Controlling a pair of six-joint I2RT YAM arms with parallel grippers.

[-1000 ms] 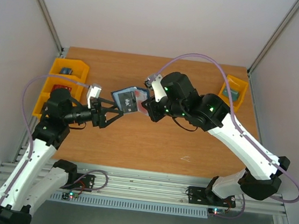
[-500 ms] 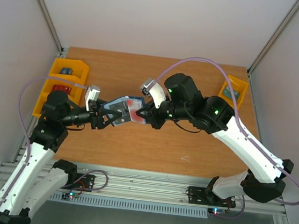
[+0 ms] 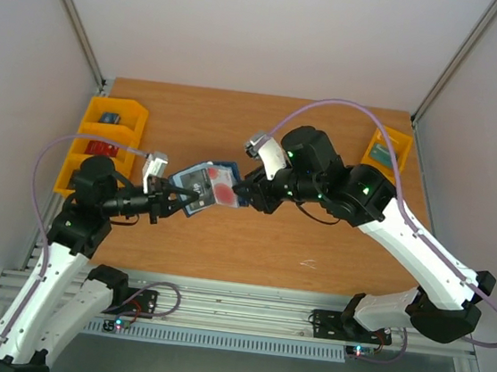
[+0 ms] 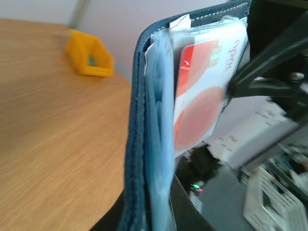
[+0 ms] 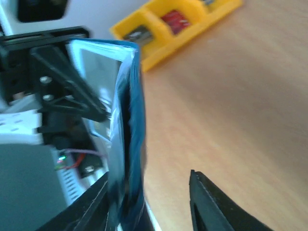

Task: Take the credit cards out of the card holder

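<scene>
Left bins: yellow bins (image 3: 112, 122) sit at the left edge of the wooden surface (image 3: 238, 122), with small items inside.
Left hand: the left hand (image 3: 178, 201) is pinched together on the near left edge of the card holder (image 3: 193, 182).
Card holder: the navy wallet is held up between the two arms, seen edge-on from both wrists (image 4: 137, 144) (image 5: 131, 120).
Credit card: a pale credit card (image 3: 221, 186) with a red round mark (image 4: 202, 91) sits in the open face, still in its clear pocket.
Right hand: the right hand (image 3: 245, 196) has its jaws parted around the wallet's right edge. One finger lies against it and the other finger (image 5: 211, 207) stands apart.
Right bin: one yellow bin (image 3: 387, 152) sits at the far right edge.
</scene>
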